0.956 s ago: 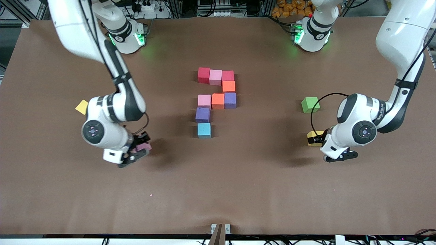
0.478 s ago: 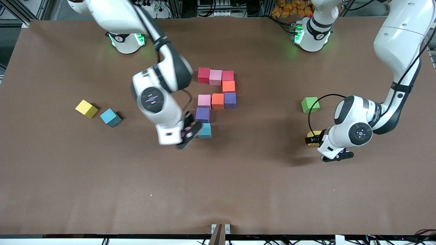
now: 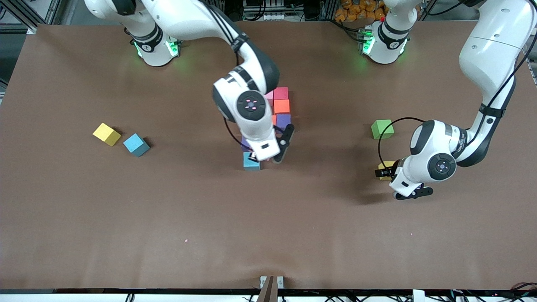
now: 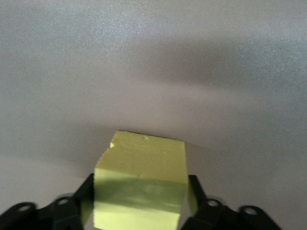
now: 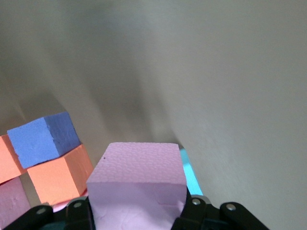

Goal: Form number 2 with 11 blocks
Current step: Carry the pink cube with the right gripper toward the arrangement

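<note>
Right arm's wrist covers much of the block figure in the front view: only a red block [image 3: 280, 93], an orange block [image 3: 282, 106], a purple block [image 3: 284, 121] and part of the light blue block [image 3: 251, 162] show clearly; the rest of the figure is hidden under the arm. Right end effector [image 3: 268, 156] hangs over the spot beside the light blue block, clamped on a pink block [image 5: 138, 184]; that block is unseen from the front, plain in the right wrist view, where a purple and an orange cube sit close by. Left end effector [image 3: 392, 173] is low at the left arm's end of the counter [image 3: 268, 235], fingers either side of a yellow block [image 4: 140, 184], mostly masked in the front view; contact cannot be told. Green cube [image 3: 382, 128] farther from the camera. Another yellow block [image 3: 106, 134] and a blue block [image 3: 136, 144] lie near the right arm's end. A second ago the right arm was down there gripping the pink block and hid the blue one; it has since swung to the figure. Left arm barely shifted.
</note>
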Robot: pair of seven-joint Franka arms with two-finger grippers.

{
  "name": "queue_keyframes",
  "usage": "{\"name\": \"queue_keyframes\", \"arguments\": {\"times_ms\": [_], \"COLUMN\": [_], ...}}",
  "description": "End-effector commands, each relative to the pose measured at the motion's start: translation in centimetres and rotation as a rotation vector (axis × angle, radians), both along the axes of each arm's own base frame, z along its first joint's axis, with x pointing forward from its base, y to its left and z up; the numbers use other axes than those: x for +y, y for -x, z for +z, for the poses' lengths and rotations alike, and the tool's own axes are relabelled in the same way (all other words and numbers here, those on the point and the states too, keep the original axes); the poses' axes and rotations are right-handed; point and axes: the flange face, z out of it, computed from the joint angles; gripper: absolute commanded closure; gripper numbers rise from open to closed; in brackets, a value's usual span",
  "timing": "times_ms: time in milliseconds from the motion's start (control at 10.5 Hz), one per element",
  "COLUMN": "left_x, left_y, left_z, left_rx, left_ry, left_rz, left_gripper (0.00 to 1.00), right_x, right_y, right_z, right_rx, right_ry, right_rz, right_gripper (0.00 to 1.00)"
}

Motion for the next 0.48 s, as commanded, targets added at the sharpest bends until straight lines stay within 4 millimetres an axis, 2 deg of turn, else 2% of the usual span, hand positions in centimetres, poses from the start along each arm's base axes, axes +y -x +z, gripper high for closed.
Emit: {"name": "queue_keyframes", "arguments": {"times_ms": [0,191,382], "left_x": [1.2,1.1,1.0], "left_y": [-0.1,-0.1,-0.3], "left_z": [-0.4,-0.3,0.0], "left_rx": [-0.010,-0.011,-0.016], "left_ry": [-0.001,0.000,0.000], "left_rz": [-0.003,-0.004,0.017], "left_gripper": [0.22,0.37,0.50], "right_x": [2.4,3.4,3.2], "right_y": [0.2,-0.1,-0.8], "right_z": [-1.2,-3.2,-5.0], "right_rx": [-0.033,-0.044,-0.056], "right_ry": [0.034,0.035,0.030], "right_rz": [0.151,0.179,0.215], "right_gripper": [0.75,0.75,0.75]}}
